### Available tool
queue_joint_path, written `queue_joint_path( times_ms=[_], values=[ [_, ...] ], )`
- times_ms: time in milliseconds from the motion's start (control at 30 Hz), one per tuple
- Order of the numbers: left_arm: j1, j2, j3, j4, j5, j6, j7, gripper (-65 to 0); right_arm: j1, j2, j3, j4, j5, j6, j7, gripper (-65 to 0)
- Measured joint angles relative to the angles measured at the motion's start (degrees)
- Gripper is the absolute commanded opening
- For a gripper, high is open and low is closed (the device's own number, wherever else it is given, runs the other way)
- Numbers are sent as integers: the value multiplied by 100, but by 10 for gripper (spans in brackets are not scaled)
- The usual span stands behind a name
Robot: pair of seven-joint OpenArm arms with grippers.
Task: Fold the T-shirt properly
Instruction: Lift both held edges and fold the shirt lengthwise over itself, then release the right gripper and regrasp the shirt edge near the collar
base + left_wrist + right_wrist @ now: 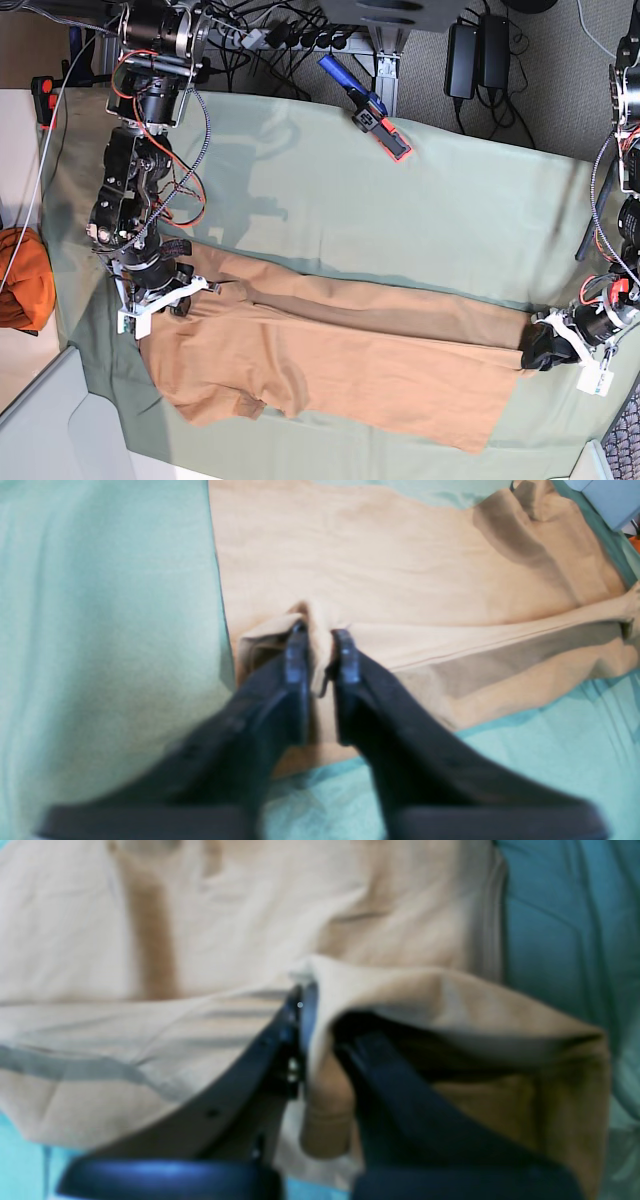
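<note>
Right wrist: blurred T-shirt point(240, 940) fold

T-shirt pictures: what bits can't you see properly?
- White tag: not findable in any view, too small or folded under.
- Right gripper far finger: right wrist view, T-shirt cloth drapes over it.
- Left gripper: base view, too small to show its hold.
- Orange bundle: base view, cut off by the left edge.
</note>
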Motion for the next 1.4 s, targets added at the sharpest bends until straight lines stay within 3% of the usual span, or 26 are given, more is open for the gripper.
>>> queue_joint_path(
  times_ms=[33,67,100,167,200,233,400,500,600,733,900,1400],
  values=[
    [0,-2,0,0,0,0,0,-385,0,0,-2,0,2,2,0,-650],
    [0,-2,-2,0,-2,0,0,-338,4,2,-22,0,2,2,9,-590],
    [0,-2,-2,0,-4,0,2,-303,2,2,-37,0,2,4,50,-479],
    [-2,0,-2,0,-28,0,31,-284,2,4,-92,0,-11,4,66,-280],
    [-2,-2,-2,0,-26,0,70,-284,2,2,-118,0,11,4,66,-224],
    [0,-2,-2,0,-26,0,122,-284,2,2,-127,0,105,4,63,-210],
    [0,-4,-55,0,-358,0,549,-284,2,2,-129,2,402,4,11,-211],
    [0,-4,-284,0,-772,0,905,-284,-2,-7,48,114,444,4,-514,-211],
    [52,-24,-721,0,-1327,2,1300,-284,-31,-17,678,321,682,2,-981,-211],
    [275,-111,-986,2,-1709,-7,1478,-284,-105,9,1746,356,920,2,-1185,-211],
    [651,-131,-984,0,-1779,-2,1491,-284,-605,-7,2391,354,1427,4,-1228,-211],
    [748,-133,-984,0,-1912,0,1331,-284,-608,-127,2380,-391,1593,4,-518,-212]
  ],
)
